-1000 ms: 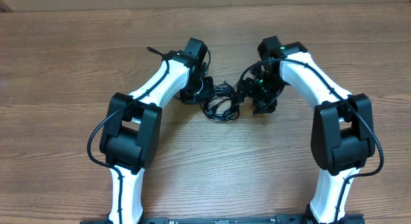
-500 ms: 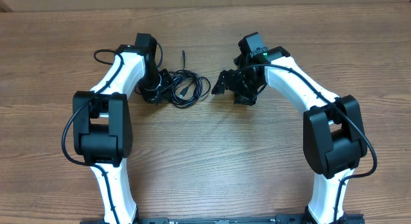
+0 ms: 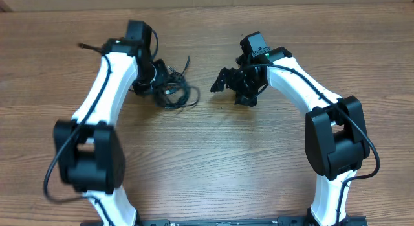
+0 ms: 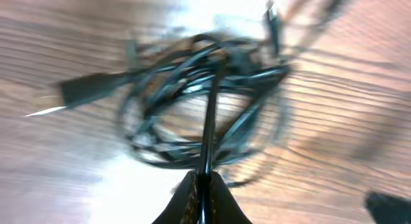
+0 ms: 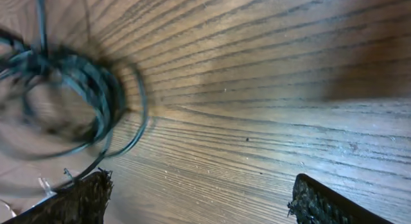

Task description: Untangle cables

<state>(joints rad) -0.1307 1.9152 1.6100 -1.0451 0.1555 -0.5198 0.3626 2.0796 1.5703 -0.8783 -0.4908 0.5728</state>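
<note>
1. The left gripper (image 4: 202, 180) is clenched on one strand of the cables (image 3: 172, 94). A single cord runs straight from its tips into the bundle, likely so that it can be drawn free.
2. The cables sit as one tangled loop over the table (image 3: 259, 155), just beside the left gripper and apart from the right gripper (image 3: 222, 81).
3. The right gripper is released, its jaws wide with only bare wood between them — probably placed facing the tangle to take another strand.

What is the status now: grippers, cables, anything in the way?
Left gripper shut on one strand of the cables. Right gripper open, empty, apart from them. Cables one tangled bundle hanging over table. Nothing seen in the way.
</note>
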